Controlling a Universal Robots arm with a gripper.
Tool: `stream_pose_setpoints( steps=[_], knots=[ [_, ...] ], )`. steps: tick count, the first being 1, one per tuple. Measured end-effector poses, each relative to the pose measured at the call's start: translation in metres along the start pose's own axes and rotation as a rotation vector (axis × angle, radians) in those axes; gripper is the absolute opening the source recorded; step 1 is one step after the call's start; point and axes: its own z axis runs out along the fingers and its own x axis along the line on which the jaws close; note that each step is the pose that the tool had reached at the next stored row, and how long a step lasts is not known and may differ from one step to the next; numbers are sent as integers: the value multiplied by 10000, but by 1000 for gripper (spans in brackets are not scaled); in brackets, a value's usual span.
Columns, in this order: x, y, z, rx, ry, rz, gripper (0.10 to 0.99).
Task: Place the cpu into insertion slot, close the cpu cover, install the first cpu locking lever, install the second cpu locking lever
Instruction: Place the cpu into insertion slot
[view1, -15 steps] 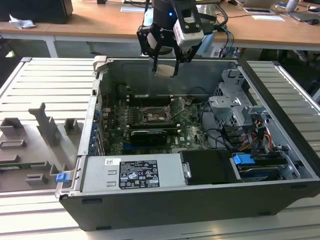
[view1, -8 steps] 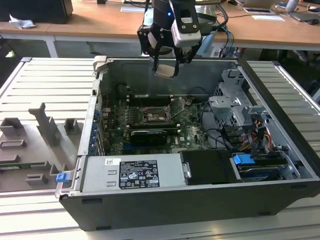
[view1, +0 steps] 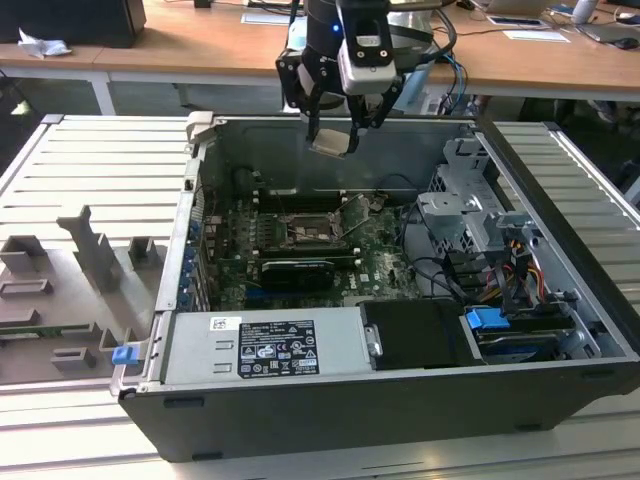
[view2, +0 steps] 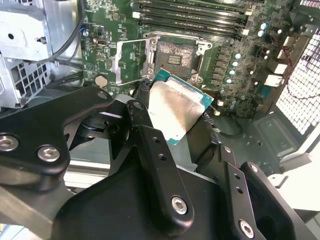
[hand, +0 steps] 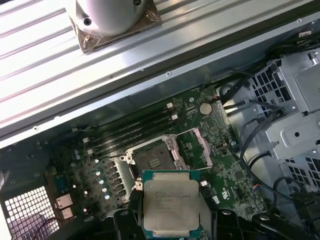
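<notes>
The gripper (view1: 335, 133) clamps the cpu (hand: 171, 202) between its fingers, high above the open slot (hand: 152, 161).

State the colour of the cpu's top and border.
Silver top, teal border: the cpu shows best in the first wrist view.

Dull silvery metal cpu (hand: 171, 202), matt black jaws, glossy green motherboard (hand: 225, 167), pale wooden desk (view1: 200, 45).

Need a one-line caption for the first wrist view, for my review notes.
Gripper holding the cpu above the empty insertion slot, cpu cover open.
</notes>
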Motion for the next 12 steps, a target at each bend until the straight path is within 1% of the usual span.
stream_pose_setpoints(
  steps=[5, 12],
  knots=[
    [0, 0, 3, -12, -55, 616, 537],
    [0, -1, 5, -22, -105, 1174, 537]
  ],
)
